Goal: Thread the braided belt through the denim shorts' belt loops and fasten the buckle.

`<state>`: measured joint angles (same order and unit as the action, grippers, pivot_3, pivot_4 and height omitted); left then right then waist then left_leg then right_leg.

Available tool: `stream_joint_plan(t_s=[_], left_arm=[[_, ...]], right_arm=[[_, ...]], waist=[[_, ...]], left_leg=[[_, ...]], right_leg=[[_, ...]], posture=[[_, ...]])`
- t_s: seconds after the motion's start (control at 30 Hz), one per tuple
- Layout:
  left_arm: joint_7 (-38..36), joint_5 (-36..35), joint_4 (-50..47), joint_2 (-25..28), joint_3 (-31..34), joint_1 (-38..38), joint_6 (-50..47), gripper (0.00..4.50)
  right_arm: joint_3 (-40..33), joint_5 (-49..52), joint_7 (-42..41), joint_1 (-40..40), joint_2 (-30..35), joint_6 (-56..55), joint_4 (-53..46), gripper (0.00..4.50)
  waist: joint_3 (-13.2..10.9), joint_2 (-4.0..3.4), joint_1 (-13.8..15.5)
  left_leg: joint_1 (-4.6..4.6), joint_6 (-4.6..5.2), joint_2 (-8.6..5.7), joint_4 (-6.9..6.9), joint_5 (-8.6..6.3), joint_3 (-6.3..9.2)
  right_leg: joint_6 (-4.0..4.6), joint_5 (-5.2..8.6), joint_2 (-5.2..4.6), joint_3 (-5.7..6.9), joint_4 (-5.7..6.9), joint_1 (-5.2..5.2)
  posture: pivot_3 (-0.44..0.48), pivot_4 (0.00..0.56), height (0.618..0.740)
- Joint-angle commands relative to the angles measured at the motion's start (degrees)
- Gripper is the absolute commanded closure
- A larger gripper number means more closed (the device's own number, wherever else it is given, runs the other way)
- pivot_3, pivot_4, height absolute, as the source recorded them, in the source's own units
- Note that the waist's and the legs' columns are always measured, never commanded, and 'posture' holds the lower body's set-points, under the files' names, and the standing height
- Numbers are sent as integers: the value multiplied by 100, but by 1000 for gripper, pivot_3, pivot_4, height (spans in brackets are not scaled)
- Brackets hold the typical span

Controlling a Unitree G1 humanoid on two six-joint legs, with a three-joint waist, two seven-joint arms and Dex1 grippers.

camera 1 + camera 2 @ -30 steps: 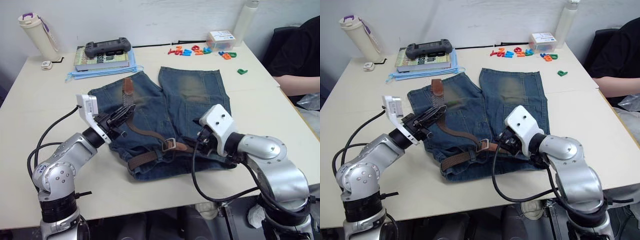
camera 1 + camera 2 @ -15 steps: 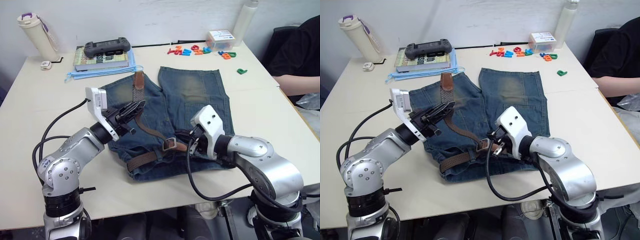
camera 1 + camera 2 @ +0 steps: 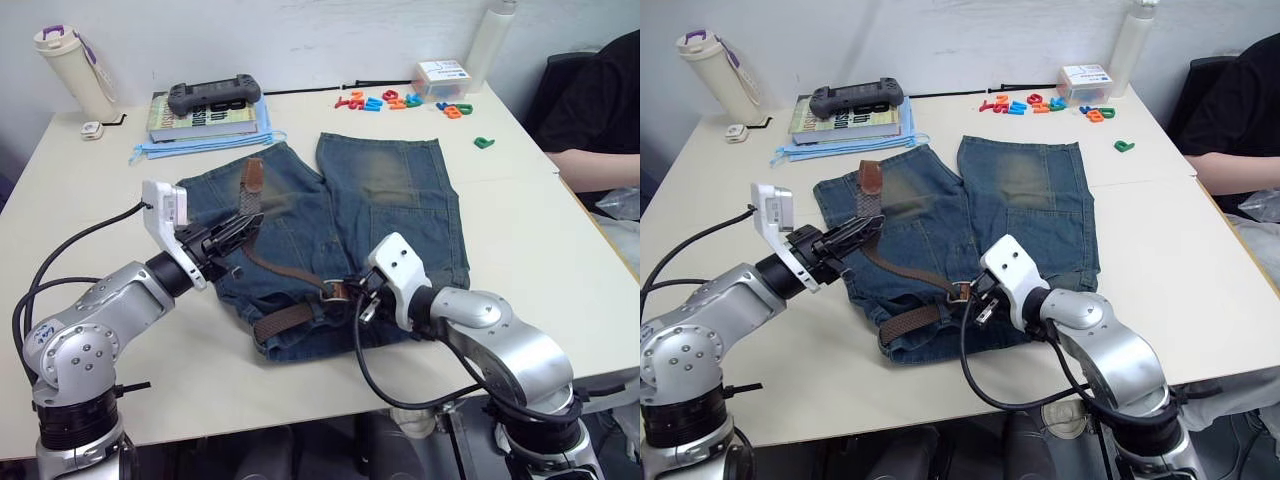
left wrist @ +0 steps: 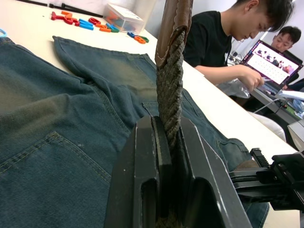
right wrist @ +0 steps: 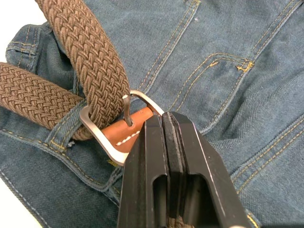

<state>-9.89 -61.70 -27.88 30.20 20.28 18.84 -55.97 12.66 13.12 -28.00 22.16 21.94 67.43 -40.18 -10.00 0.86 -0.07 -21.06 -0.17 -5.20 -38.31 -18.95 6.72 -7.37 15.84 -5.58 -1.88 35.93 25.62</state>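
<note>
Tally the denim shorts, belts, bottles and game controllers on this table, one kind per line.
denim shorts: 1
braided belt: 1
bottles: 2
game controller: 1
Total: 5

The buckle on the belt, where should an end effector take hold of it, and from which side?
Grip the tan leather tab just behind the buckle, coming from the side away from the braided belt running through the frame. The silver frame lies flat on the denim shorts, with little to pinch; the right end effector is shut there already.
</note>
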Motion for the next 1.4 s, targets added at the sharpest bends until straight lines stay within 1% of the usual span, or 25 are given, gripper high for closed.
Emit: stream_joint_plan(t_s=[0.03, 0.17, 0.37, 0.47, 0.53, 0.7, 0.8, 0.93, 1.0, 1.2, 1.4], left_arm=[[-53, -173, -155, 96, 118, -43, 80, 4500], [-75, -162, -158, 105, 86, -70, 115, 4500], [-87, -137, -154, 84, 30, -64, 151, 4500], [-96, -114, -144, 84, 5, -60, 158, 4500], [-91, -95, -143, 96, -2, -66, 159, 4500], [-130, -70, -109, 113, -29, -77, 165, 4500], [-148, -73, -108, 121, -27, -90, 157, 4500], [-186, -85, -105, 153, 15, -133, 149, 4500], [-208, -85, -104, 172, 31, -167, 151, 4500], [-231, -136, -112, 265, 70, -217, 135, 4500], [-261, -153, -116, 302, 70, -232, 147, 4500]], right_arm=[[134, 73, 160, 44, -121, -63, -166, 4452], [311, 86, 325, 94, -268, -28, -212, 4452], [606, 105, 451, 48, -257, 3, -299, 4452], [632, 115, 513, 23, -245, 33, -339, 4452], [490, 142, 557, 28, -251, 80, -420, 4452], [-320, 438, 549, 205, -360, 317, -791, 4452], [-638, 634, 541, 278, -375, 498, -982, 4452], [-879, 836, 491, 276, -165, 660, -1145, 4452], [-818, 885, 502, 256, -60, 703, -1166, 4452], [-134, 865, 772, 61, -1, 650, -1196, 4452], [173, 793, 974, -40, 33, 524, -1080, 4452]], waist=[[0, 0, -4], [0, 0, 0], [0, -1, -3], [0, -1, -3], [0, 0, -1], [-1, -1, 4], [-1, -1, 6], [-1, -1, 4], [-1, -1, 2], [-1, -2, 1], [-1, -2, 6]], left_leg=[[0, 0, 0, 1, 0, -1], [0, -2, 3, 3, 1, 0], [0, -1, 0, 4, 1, 1], [0, -1, 3, 6, 1, 1], [0, -1, 3, 6, 1, 1], [-2, -1, 1, 6, 1, 1], [-1, -1, 2, 7, 1, 2], [-2, -1, 1, 10, 1, 3], [-2, 0, 1, 10, 0, 2], [-1, -1, 4, 12, 0, 3], [-2, 0, 1, 11, 1, 3]], right_leg=[[0, 0, 0, -1, 0, 0], [2, 1, 0, 1, 0, 1], [1, 1, 0, 1, -3, 0], [2, 1, 0, 1, -3, 1], [2, 1, 0, 1, -3, 1], [2, 1, 1, 2, -5, 1], [2, 1, 0, 1, -5, 1], [2, 1, 0, 3, -7, 1], [2, 1, -1, 2, -8, 1], [3, 2, -8, 2, -8, 1], [3, 1, -7, 3, -9, 1]], posture=[[0, 150, 707], [0, 150, 707], [0, 150, 707], [0, 150, 707], [0, 150, 707], [0, 150, 707], [0, 150, 707], [0, 150, 707], [0, 150, 707], [0, 150, 707], [0, 150, 707]])
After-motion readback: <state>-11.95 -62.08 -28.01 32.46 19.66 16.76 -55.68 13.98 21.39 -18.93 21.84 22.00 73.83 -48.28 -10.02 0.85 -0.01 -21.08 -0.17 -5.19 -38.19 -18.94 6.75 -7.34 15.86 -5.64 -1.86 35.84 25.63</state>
